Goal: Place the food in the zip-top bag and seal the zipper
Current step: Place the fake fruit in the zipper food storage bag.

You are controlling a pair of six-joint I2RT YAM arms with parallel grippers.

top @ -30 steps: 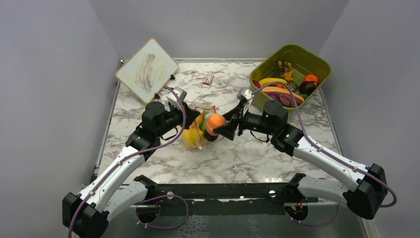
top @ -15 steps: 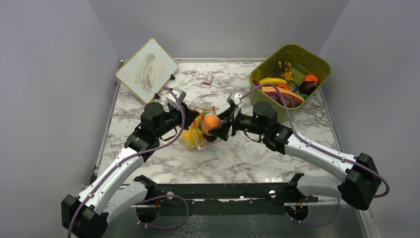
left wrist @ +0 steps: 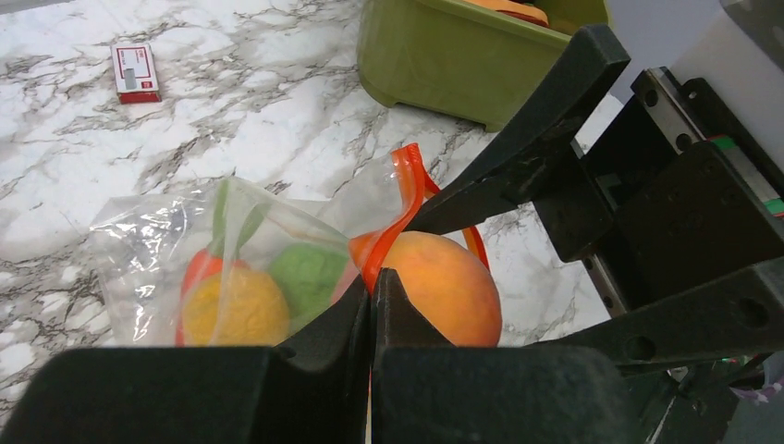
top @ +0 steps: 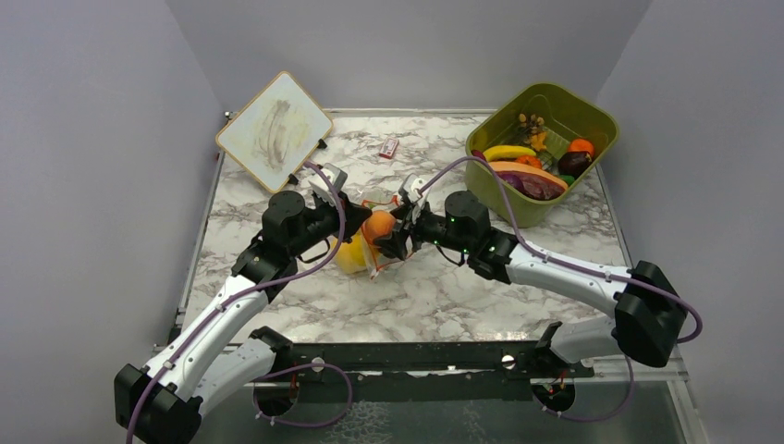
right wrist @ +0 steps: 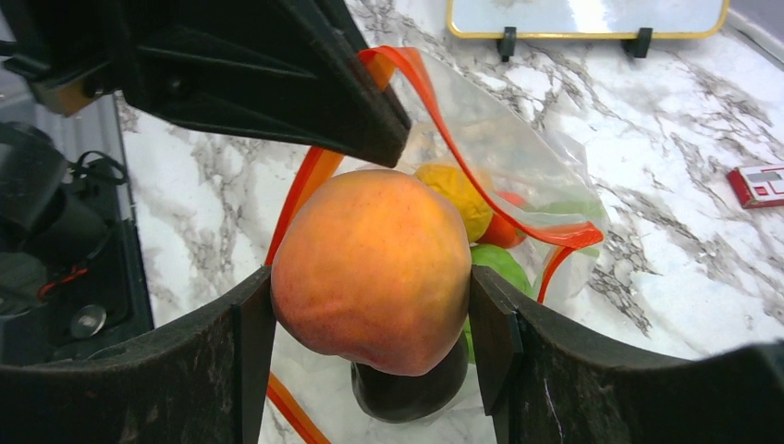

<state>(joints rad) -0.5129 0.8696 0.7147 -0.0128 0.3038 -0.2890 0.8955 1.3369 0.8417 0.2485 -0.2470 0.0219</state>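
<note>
My right gripper (right wrist: 372, 319) is shut on an orange peach (right wrist: 372, 266) and holds it in the open mouth of the clear zip-top bag (right wrist: 518, 162). My left gripper (left wrist: 374, 282) is shut on the bag's orange-red zipper strip (left wrist: 403, 208) and holds the mouth up. Inside the bag lie a yellow fruit (left wrist: 220, 305), a green one (left wrist: 310, 277), a red one and a dark purple one (right wrist: 407, 393). In the top view the peach (top: 378, 227) sits between both grippers at the table's middle.
An olive-green tub (top: 592, 120) with more toy food stands at the back right. A small red-white packet (top: 389, 147) lies at the back. A tilted white board (top: 274, 129) stands at the back left.
My right gripper has moved left with the peach, keeping it at the bag's mouth. The left gripper has stayed in place holding the zipper.
</note>
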